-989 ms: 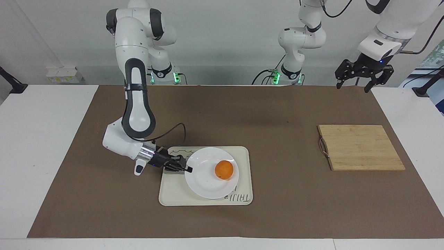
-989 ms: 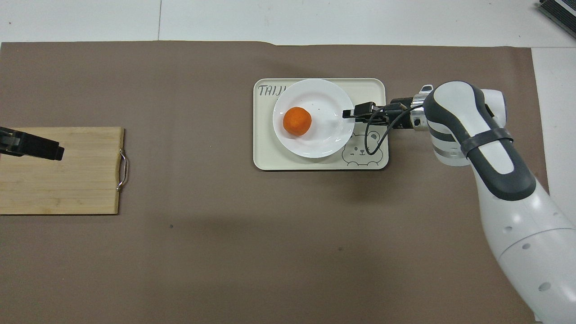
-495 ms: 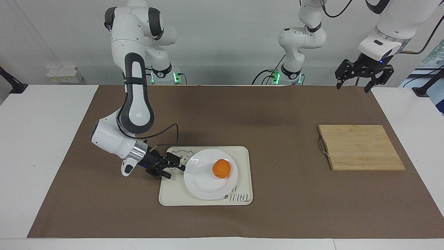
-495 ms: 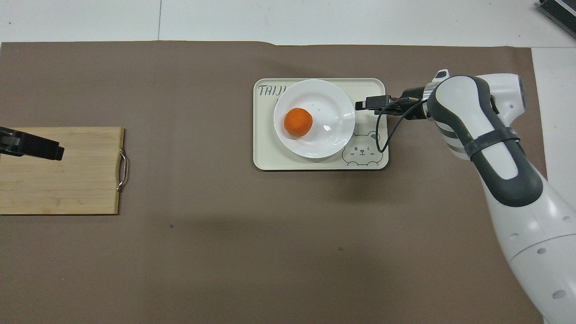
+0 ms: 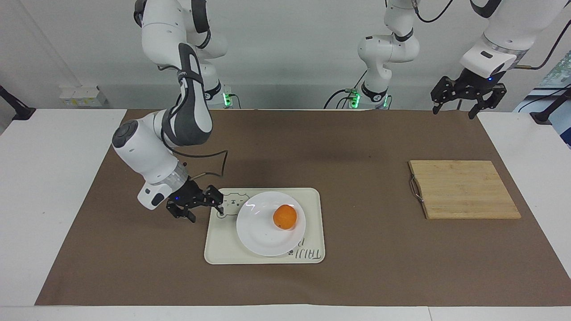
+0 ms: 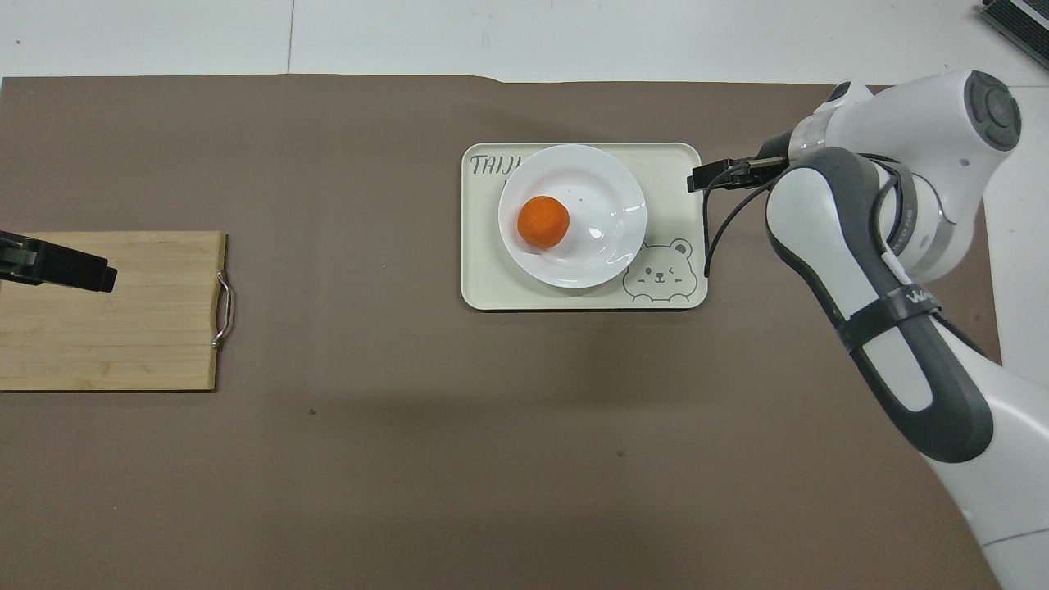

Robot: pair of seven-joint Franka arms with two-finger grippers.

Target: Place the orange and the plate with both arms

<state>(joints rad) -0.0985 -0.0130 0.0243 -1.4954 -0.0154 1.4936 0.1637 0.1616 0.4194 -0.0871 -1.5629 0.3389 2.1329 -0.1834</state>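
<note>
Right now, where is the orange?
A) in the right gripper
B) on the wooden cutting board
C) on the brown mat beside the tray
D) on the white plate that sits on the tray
D: the orange rests on the white plate, which sits on the tray.

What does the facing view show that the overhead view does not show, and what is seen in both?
Only the facing view shows both arm bases, the wall, and the whole left gripper, open and raised over the table's edge by the cutting board. It also shows the right gripper, open, apart from the plate.

Only the overhead view shows the full bear drawing on the tray.

Both show the orange on the plate, the plate on the tray, and the cutting board toward the left arm's end.
</note>
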